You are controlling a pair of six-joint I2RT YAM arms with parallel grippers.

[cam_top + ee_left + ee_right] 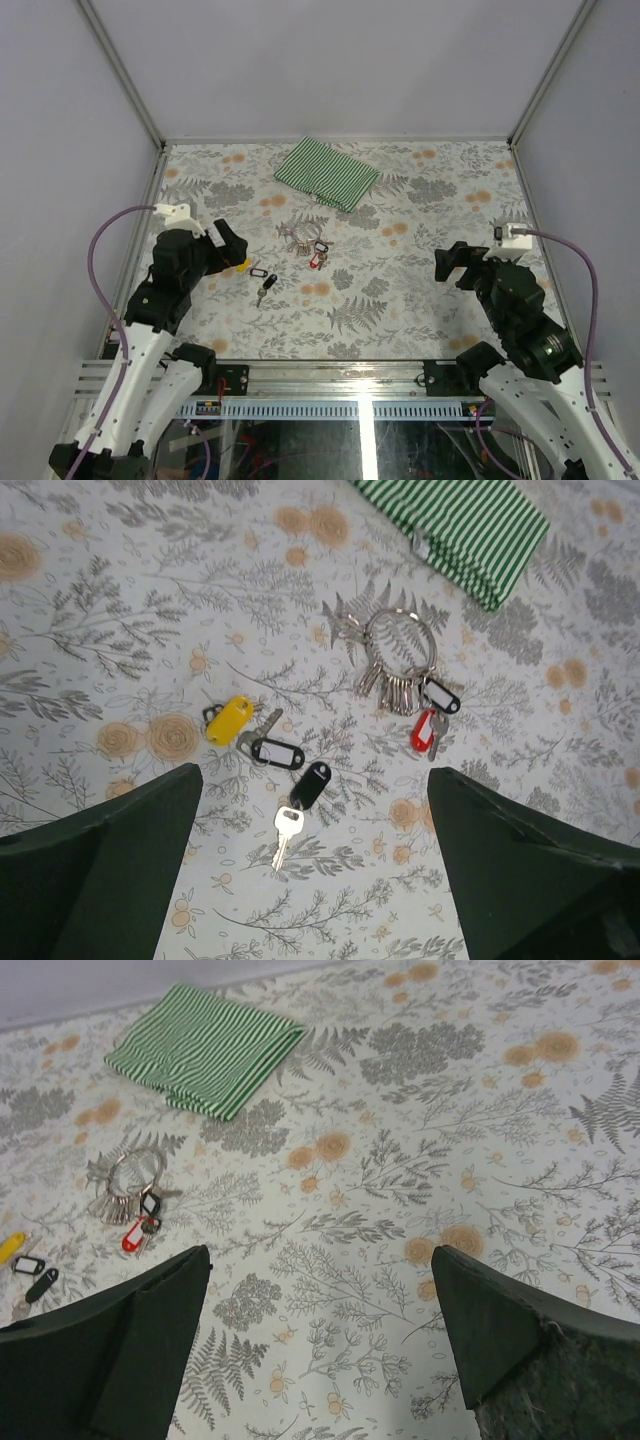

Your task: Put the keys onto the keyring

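The keys lie loose on the floral tabletop. One has a yellow tag [228, 720], one a black tag with a white label [275, 752], and a silver key [286, 832] hangs from a plain black tag [313, 783]. The keyring [398, 660], a bunch of thin wire rings with a red tag [425, 730], lies just beyond them to the right. My left gripper [315, 775] hovers open above the keys [265, 283], holding nothing. My right gripper [320, 1251] is open and empty over bare table at the right [450, 262], far from the keyring [130, 1175].
A folded green-and-white striped cloth [327, 173] lies at the back of the table, behind the keyring [305, 235]. Grey walls with metal corner posts [515, 140] enclose the table on three sides.
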